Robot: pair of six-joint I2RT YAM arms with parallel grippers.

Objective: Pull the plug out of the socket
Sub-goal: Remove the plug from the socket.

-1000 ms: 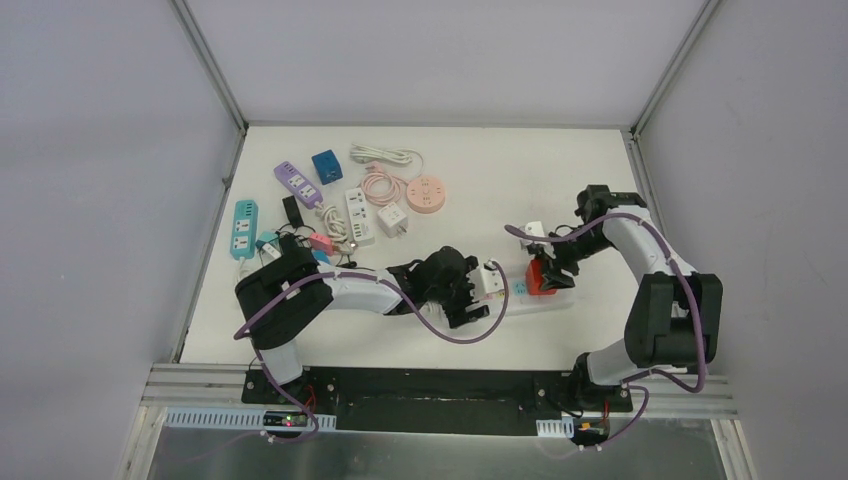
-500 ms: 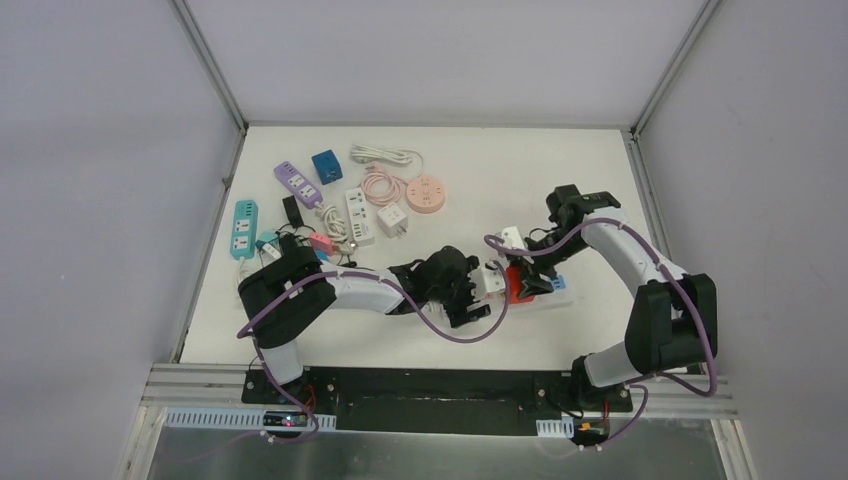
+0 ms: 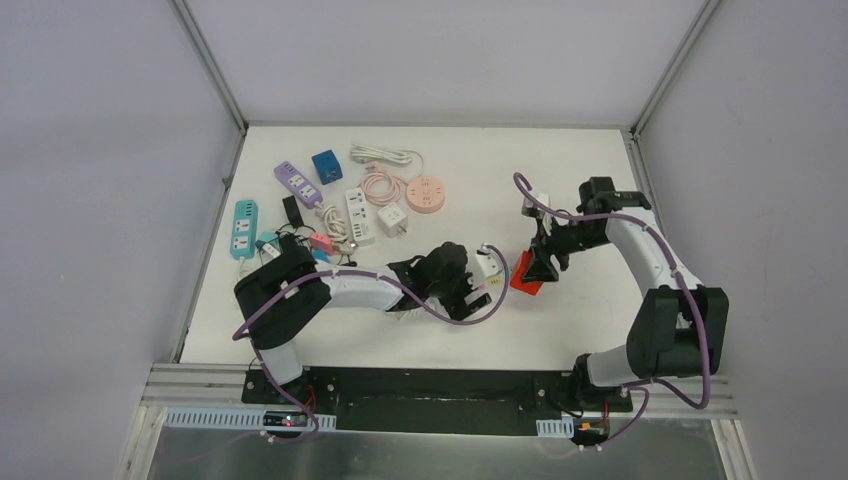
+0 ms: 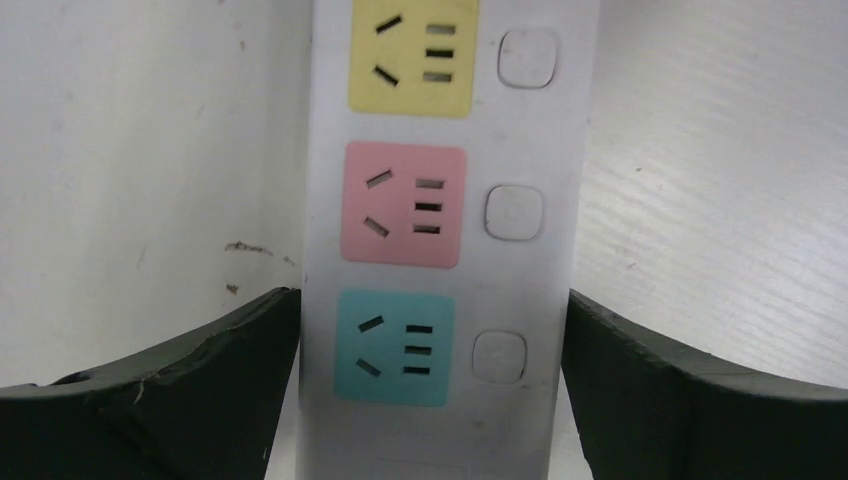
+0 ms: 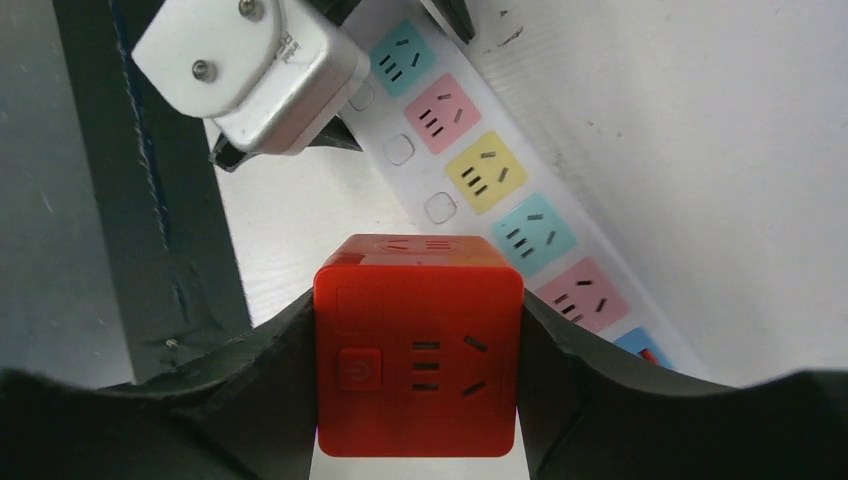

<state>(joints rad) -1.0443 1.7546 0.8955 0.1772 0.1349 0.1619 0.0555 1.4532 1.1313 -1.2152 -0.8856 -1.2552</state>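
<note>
Red cube plug (image 5: pixel 418 370) sat clamped in right gripper (image 5: pixel 418 320), clear of power strip (image 4: pixel 440 120). Left gripper (image 4: pixel 430 310) straddled strip, grip unclear. Risk: smooth cube slipping from pinch, dropping onto strip.

A: Power strips around the round pink socket (image 3: pixel 430 193)?
B: Four: teal strip (image 3: pixel 245 228), purple strip (image 3: pixel 298 183), white strip (image 3: pixel 359 215) to its left, a pastel strip (image 4: pixel 440 200) to its right. Coloured cubes, two: blue cube (image 3: pixel 326 165), red cube (image 5: pixel 420 350)

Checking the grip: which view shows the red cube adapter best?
Right wrist: the red cube adapter sits large, face-on, gripped by the right claw. Top external shows it small, partly hidden by that claw. Left wrist doesn't show it.
</note>
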